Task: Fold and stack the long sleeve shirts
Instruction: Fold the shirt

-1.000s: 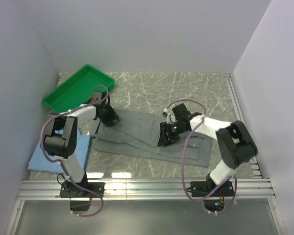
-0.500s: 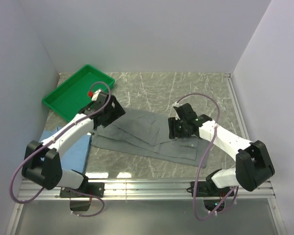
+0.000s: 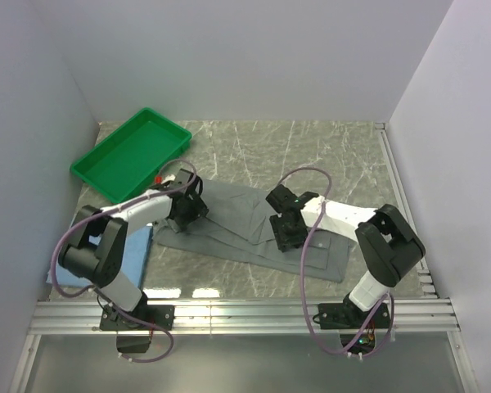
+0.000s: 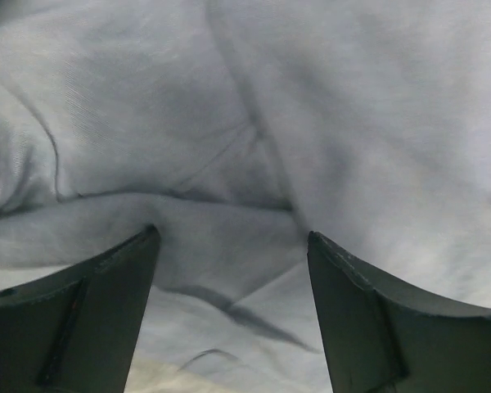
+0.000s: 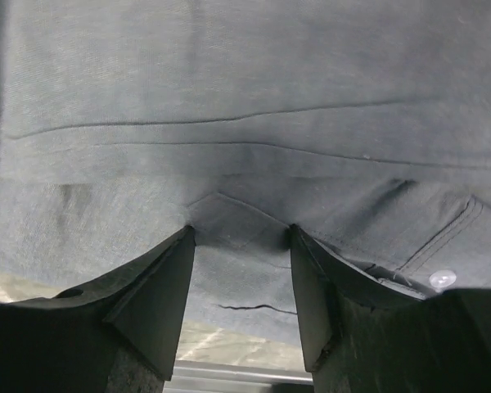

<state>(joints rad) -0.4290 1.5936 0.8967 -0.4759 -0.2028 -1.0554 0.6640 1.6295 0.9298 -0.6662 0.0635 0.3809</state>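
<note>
Left hand (image 4: 231,237): fingers (image 4: 90,311) spread wide, tips pressed into the grey shirt (image 3: 237,219), a soft ridge of cloth lying between them. Nothing clamped.

Right hand (image 5: 240,231): narrower gap, astride the shirt's edge, a small peak of cloth between the tips. Cannot tell whether it pinches. White button (image 5: 442,278) at lower right of the wrist view.

Top view: grey shirt lies flat across mid-frame on the marbled surface (image 3: 327,155). Left hand at its left end, right hand near its middle.

Light blue shirt (image 3: 65,266) at lower left, partly under the left arm, just beside the grey one.

Green tray (image 3: 131,151) at upper left, apart from both shirts.
</note>
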